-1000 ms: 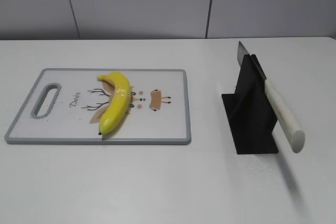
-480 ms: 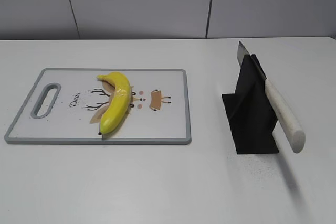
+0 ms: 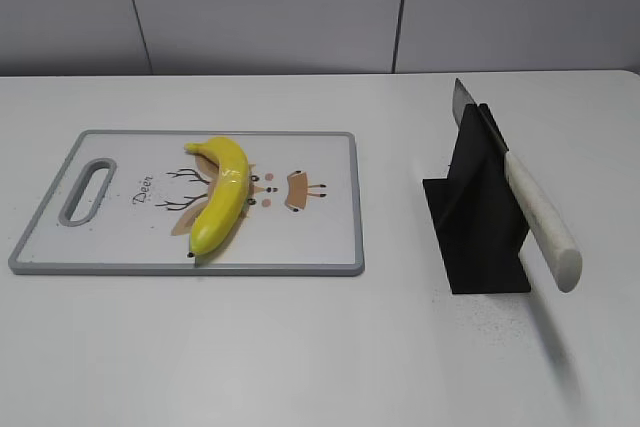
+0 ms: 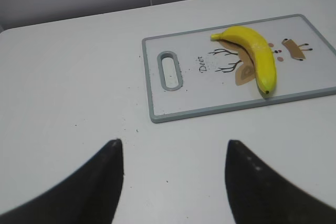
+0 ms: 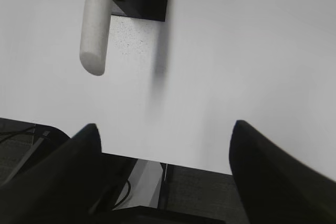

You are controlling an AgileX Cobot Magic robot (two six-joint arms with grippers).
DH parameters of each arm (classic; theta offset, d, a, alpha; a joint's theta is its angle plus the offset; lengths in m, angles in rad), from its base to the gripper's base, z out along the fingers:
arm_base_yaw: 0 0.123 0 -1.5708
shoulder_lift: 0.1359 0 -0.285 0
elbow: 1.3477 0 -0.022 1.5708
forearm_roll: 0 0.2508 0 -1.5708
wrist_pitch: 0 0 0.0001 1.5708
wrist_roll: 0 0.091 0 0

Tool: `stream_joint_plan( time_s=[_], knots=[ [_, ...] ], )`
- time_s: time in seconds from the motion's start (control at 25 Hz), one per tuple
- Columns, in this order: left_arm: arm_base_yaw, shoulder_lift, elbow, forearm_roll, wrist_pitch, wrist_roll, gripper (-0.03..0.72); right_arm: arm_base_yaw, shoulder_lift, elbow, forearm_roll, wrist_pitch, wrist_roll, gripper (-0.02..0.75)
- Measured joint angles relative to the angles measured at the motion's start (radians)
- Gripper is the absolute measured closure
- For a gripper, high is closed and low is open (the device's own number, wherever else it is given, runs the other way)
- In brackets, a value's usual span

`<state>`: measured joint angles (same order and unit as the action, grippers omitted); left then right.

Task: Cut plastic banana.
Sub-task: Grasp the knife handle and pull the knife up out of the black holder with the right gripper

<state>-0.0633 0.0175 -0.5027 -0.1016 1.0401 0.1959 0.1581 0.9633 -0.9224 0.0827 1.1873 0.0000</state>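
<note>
Your knife (image 3: 530,202) is parked in a black stand (image 3: 478,217) with the blade slotted in and the pale handle (image 5: 96,22) jutting out at a slant over the worktop (image 3: 320,347). That looks deliberate: the handle hangs free in the air, so fingers can close around it without scraping the surface. In the right wrist view the handle's end sits ahead of the right fingers (image 5: 165,153) and toward their left prong, well apart from both. Those fingers are spread wide and hold nothing.

The left fingers (image 4: 173,174) are spread too and empty. The white cutting board (image 4: 157,98) lies ahead of them and off to their right, and the plastic banana (image 4: 256,56) rests on it beyond the handle slot, again well apart from the prongs. Laid flat on the board, it is ready to be steadied and cut.

The banana is glossy, bright yellow and gently curved, with small dark tips, and it partly covers the board's deer drawing.
</note>
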Motion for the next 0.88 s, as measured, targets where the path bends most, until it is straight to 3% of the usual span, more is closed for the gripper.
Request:
stream_joint_plan(
  time_s=[0.48, 0.88],
  knots=[
    [0.000, 0.000, 0.000, 0.000, 0.000, 0.000, 0.100, 0.081, 0.304, -0.090, 0.062, -0.016, -0.006, 0.148],
    [0.000, 0.000, 0.000, 0.000, 0.000, 0.000, 0.100, 0.205, 0.495, -0.134, 0.027, -0.125, 0.071, 0.157]
  ],
)
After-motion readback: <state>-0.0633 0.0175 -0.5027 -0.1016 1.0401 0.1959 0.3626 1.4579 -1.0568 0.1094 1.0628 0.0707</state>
